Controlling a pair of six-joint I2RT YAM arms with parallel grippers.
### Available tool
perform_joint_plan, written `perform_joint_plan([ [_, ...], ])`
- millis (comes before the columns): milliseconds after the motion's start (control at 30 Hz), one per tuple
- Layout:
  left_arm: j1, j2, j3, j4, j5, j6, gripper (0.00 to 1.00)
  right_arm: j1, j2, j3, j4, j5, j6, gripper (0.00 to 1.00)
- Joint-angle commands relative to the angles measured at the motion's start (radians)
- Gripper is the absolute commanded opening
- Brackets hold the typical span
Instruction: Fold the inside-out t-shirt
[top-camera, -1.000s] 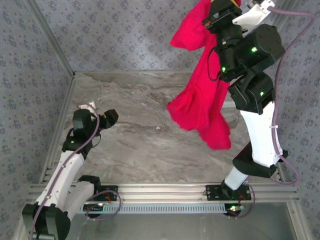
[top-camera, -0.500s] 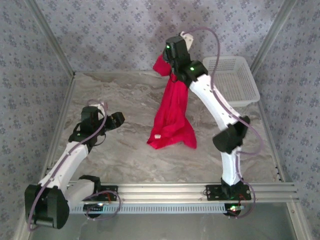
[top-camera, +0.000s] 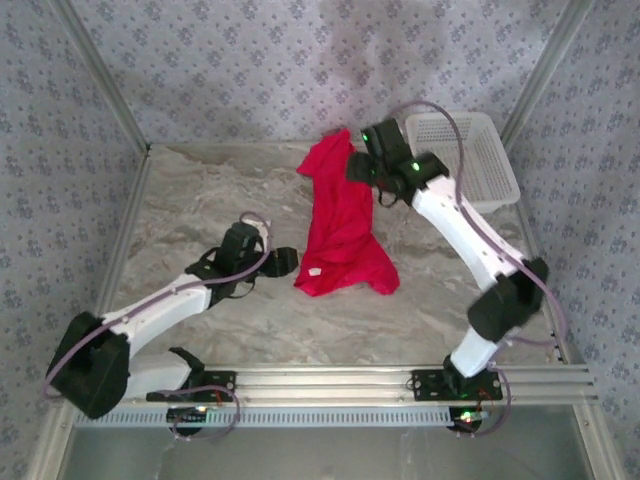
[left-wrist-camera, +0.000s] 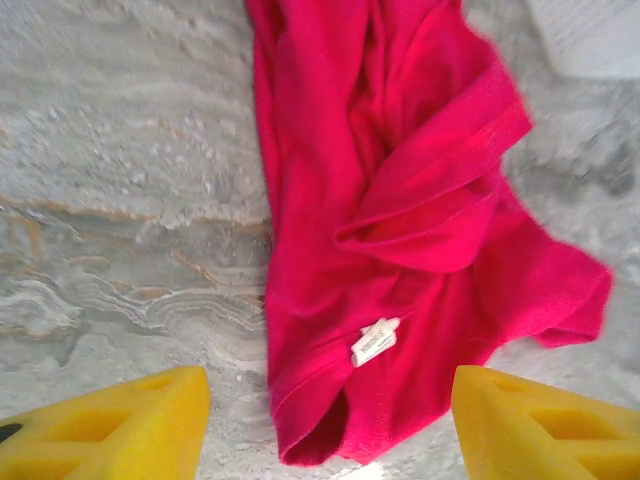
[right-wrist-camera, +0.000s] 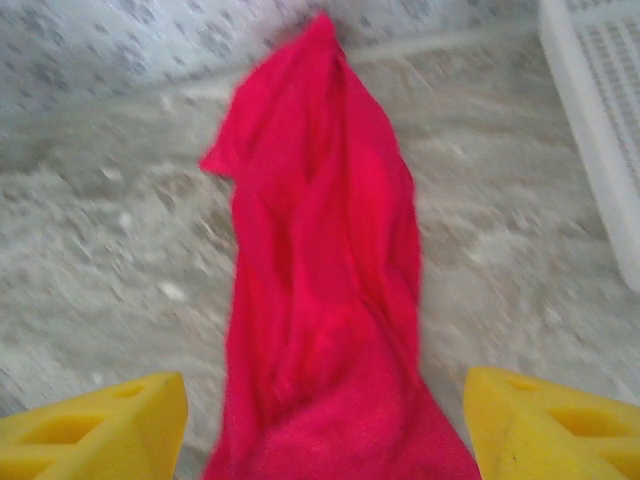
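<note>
The inside-out t-shirt (top-camera: 340, 225) is a bright red bunched strip on the marble table, running from near the back wall towards the middle. A white label (left-wrist-camera: 375, 343) shows near its near end. My left gripper (top-camera: 285, 262) is open just left of that near end. In the left wrist view the t-shirt (left-wrist-camera: 400, 200) lies ahead of the left gripper (left-wrist-camera: 330, 405), between its spread yellow fingers (left-wrist-camera: 120, 430). My right gripper (top-camera: 365, 168) hangs open over the far end. There the cloth (right-wrist-camera: 320, 300) runs under the right gripper (right-wrist-camera: 325, 415), apart from its fingers.
A white mesh basket (top-camera: 470, 160) stands at the back right corner, close to the right arm; its rim shows in the right wrist view (right-wrist-camera: 600, 120). Patterned walls and metal frame rails enclose the table (top-camera: 200, 200). Bare marble lies left of the shirt.
The right gripper opened and let the shirt go, and the arm swung down and left. The shirt dropped onto the table. The left arm reached right towards the shirt's near end.
</note>
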Motion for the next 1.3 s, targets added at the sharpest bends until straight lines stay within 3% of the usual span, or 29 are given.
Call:
perform_joint_plan([
  [0, -0.057, 0.13, 0.074, 0.04, -0.045, -0.003, 0.65, -0.036, -0.154, -0.264, 0.068, -0.008, 0.013, 0.75],
  [100, -0.097, 0.24, 0.147, 0.032, -0.045, 0.006, 0.65, -0.076, -0.269, -0.478, 0.121, -0.067, 0.042, 0.73],
  [267, -0.147, 0.397, 0.235, 0.039, -0.029, 0.009, 0.62, -0.107, -0.338, -0.685, 0.181, -0.173, 0.058, 0.69],
  [333, -0.148, 0.441, 0.249, 0.032, -0.037, 0.005, 0.52, -0.102, -0.332, -0.744, 0.21, -0.23, 0.066, 0.68],
  [467, -0.142, 0.436, 0.275, -0.043, -0.104, 0.015, 0.15, -0.063, -0.291, -0.833, 0.298, -0.316, 0.085, 0.68],
  [533, -0.131, 0.388, 0.282, -0.085, -0.136, 0.022, 0.01, -0.027, -0.257, -0.861, 0.348, -0.336, 0.107, 0.68],
  [633, -0.093, 0.29, 0.283, -0.151, -0.18, 0.026, 0.0, 0.013, -0.167, -0.864, 0.381, -0.315, 0.13, 0.68],
  [700, -0.053, 0.218, 0.271, -0.189, -0.205, 0.019, 0.0, 0.017, -0.103, -0.855, 0.392, -0.297, 0.134, 0.63],
  [733, -0.026, 0.18, 0.258, -0.205, -0.212, 0.014, 0.0, 0.014, -0.074, -0.847, 0.389, -0.284, 0.136, 0.54],
  [833, 0.072, 0.065, 0.206, -0.245, -0.221, -0.003, 0.0, 0.007, -0.039, -0.829, 0.346, -0.246, 0.136, 0.08],
  [867, 0.113, 0.026, 0.184, -0.261, -0.222, -0.012, 0.0, 0.007, -0.045, -0.829, 0.327, -0.238, 0.135, 0.0],
  [1033, 0.302, -0.131, 0.054, -0.311, -0.215, -0.089, 0.0, 0.087, -0.168, -0.875, 0.251, -0.263, 0.162, 0.0],
  [1200, 0.35, -0.169, -0.056, -0.24, -0.165, -0.128, 0.0, 0.333, -0.224, -0.92, 0.381, -0.393, 0.249, 0.0],
  [1233, 0.352, -0.155, -0.067, -0.223, -0.157, -0.131, 0.0, 0.371, -0.211, -0.913, 0.412, -0.417, 0.255, 0.03],
  [1267, 0.351, -0.132, -0.068, -0.218, -0.152, -0.131, 0.0, 0.407, -0.192, -0.892, 0.428, -0.437, 0.252, 0.16],
])
